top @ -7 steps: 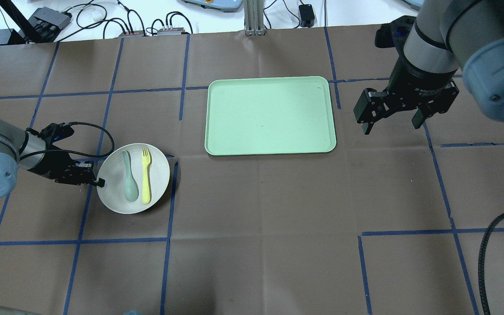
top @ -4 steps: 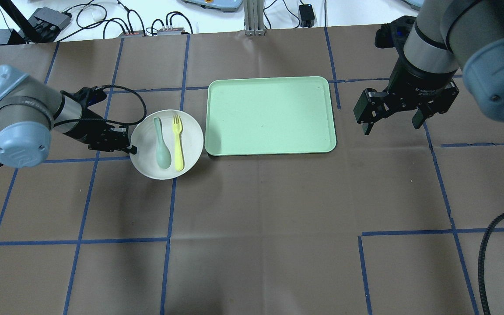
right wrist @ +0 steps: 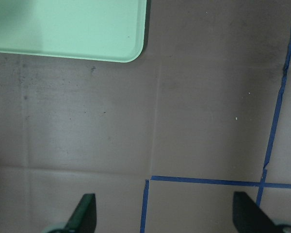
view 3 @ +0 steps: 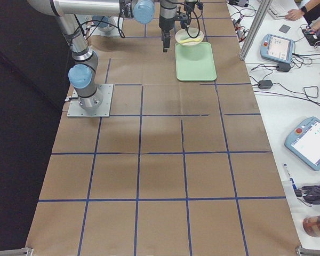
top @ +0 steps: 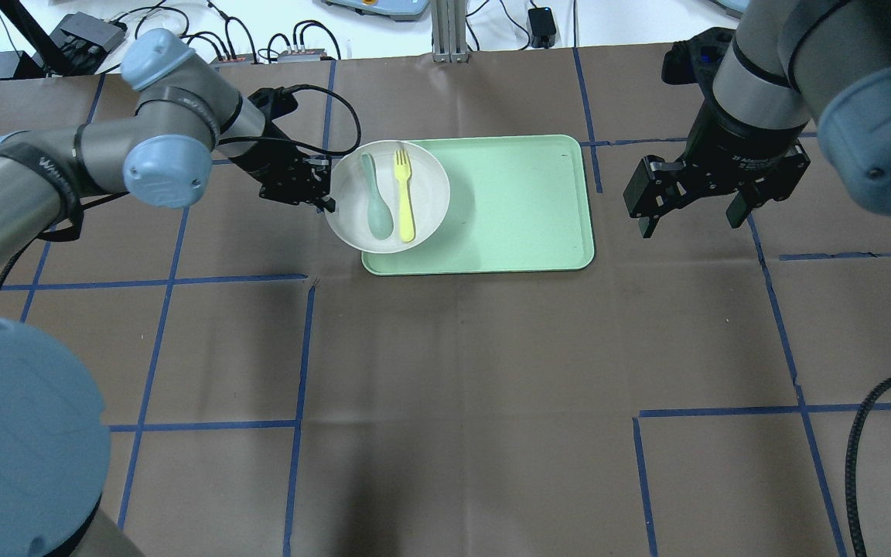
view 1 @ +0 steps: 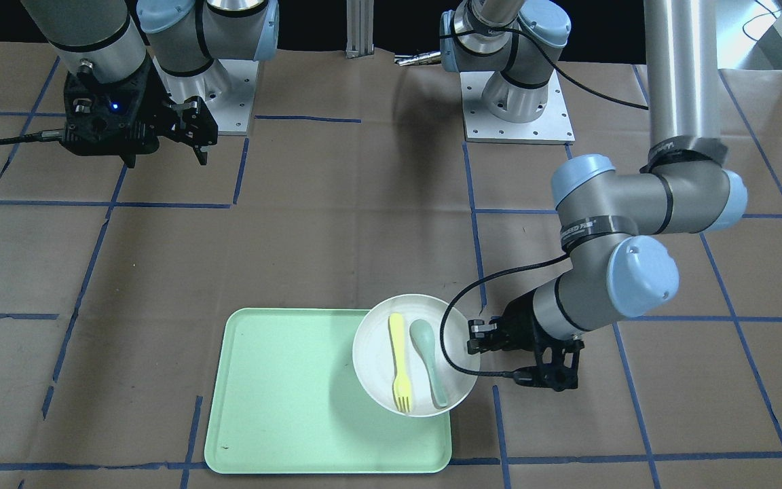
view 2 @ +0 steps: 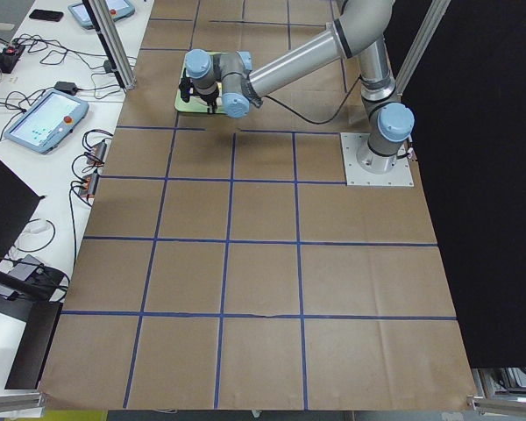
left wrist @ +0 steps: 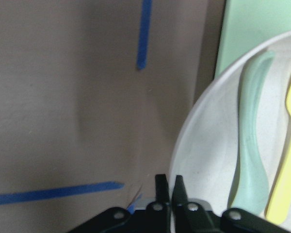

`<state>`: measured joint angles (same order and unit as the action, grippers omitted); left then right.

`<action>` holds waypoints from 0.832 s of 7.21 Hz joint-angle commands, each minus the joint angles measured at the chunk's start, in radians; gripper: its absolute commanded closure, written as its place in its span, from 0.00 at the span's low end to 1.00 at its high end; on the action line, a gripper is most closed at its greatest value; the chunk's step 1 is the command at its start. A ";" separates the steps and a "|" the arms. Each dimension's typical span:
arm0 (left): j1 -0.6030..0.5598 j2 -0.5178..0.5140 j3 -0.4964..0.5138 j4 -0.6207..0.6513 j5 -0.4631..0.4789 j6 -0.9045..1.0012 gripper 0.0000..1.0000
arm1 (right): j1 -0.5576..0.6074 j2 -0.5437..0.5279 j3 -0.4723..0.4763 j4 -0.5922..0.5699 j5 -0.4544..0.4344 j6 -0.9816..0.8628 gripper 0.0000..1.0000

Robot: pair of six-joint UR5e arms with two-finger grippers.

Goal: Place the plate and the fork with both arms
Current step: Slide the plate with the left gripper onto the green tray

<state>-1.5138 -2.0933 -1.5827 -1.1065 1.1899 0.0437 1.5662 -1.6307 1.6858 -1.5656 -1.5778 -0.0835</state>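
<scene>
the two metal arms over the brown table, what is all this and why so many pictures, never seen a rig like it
It is a robot with two jointed arms, bolted at a paper-covered table. The pictures are one moment from six cameras: one behind the robot looking down, one facing it, one at each table end, and one on each wrist. On the table lies a pale green tray. The left fingers are pinched on the rim of a white plate, which carries a yellow fork and a grey-green spoon and is partly over the tray's end. The right fingers hang open beside the tray's other end, holding nothing.
</scene>
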 commanded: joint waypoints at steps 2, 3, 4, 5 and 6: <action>-0.110 -0.167 0.182 -0.003 -0.001 -0.089 1.00 | 0.000 0.000 0.000 -0.001 0.001 -0.001 0.00; -0.130 -0.207 0.229 -0.003 -0.001 -0.102 1.00 | 0.000 0.000 0.000 -0.001 0.001 0.001 0.00; -0.140 -0.229 0.269 -0.007 -0.001 -0.110 1.00 | 0.000 0.000 0.000 -0.001 0.001 0.001 0.00; -0.143 -0.235 0.282 -0.025 -0.001 -0.110 0.99 | 0.000 0.000 0.000 -0.001 0.001 -0.001 0.00; -0.154 -0.235 0.273 -0.026 0.004 -0.110 0.99 | -0.002 0.000 0.000 -0.001 0.001 -0.001 0.00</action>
<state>-1.6560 -2.3219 -1.3142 -1.1256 1.1899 -0.0641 1.5660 -1.6306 1.6858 -1.5662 -1.5769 -0.0839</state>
